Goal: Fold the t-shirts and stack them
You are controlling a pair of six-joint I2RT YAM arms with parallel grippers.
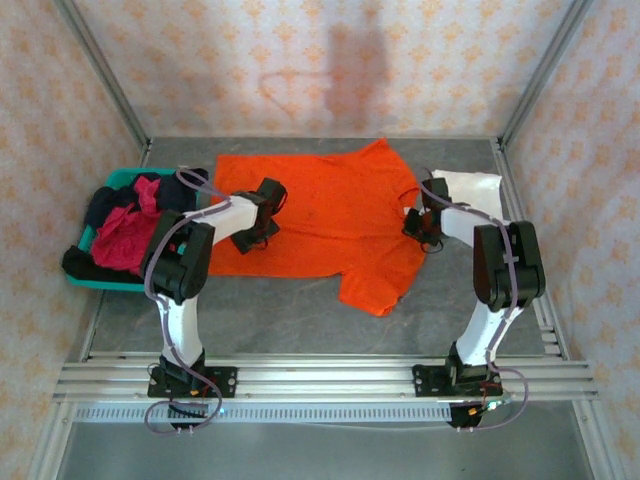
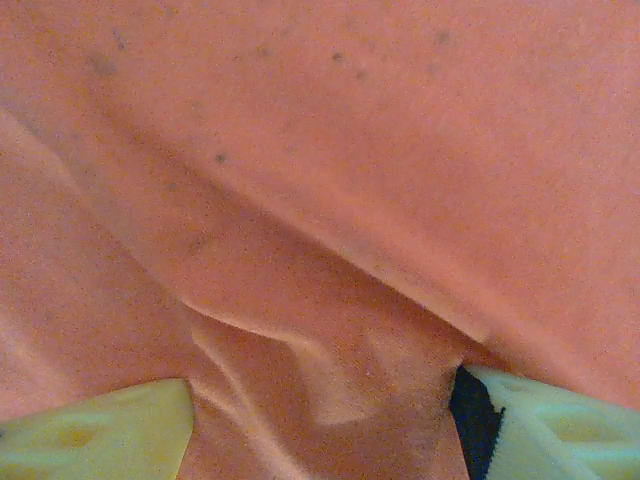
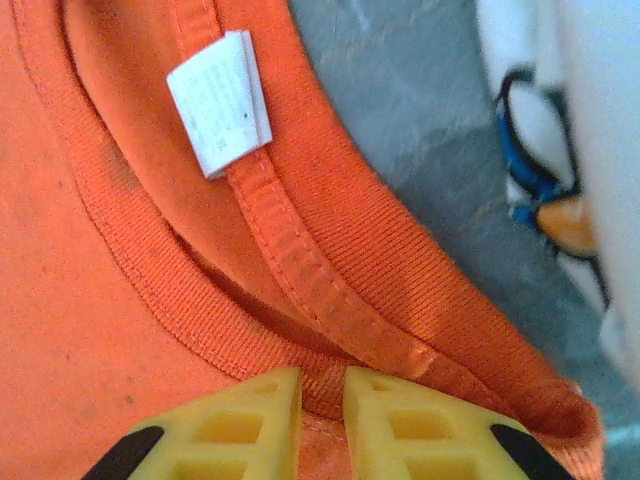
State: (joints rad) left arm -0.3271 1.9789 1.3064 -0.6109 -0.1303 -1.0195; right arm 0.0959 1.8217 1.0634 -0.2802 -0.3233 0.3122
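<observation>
1. Spanning the counter (image 1: 300,320) left to right, the orange t-shirt (image 1: 330,215) lies flat, collar (image 3: 330,250) toward our right arm (image 1: 500,265), hem toward our left arm (image 1: 185,260).
2. Our right jaws sit pinched nearly shut on the collar rib.
3. Our left jaws stand wide apart, pressed into bunched cloth at the hem end, clamping nothing.
4. Both forearms reach low over the shirt.

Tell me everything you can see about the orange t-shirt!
The orange t-shirt is soft, bright cloth, spread nearly flat on the grey table, sleeves out, neck toward the right. Its ribbed collar has a white label inside. The right gripper pinches the collar; the open left gripper straddles a raised wrinkle at its other end.
</observation>
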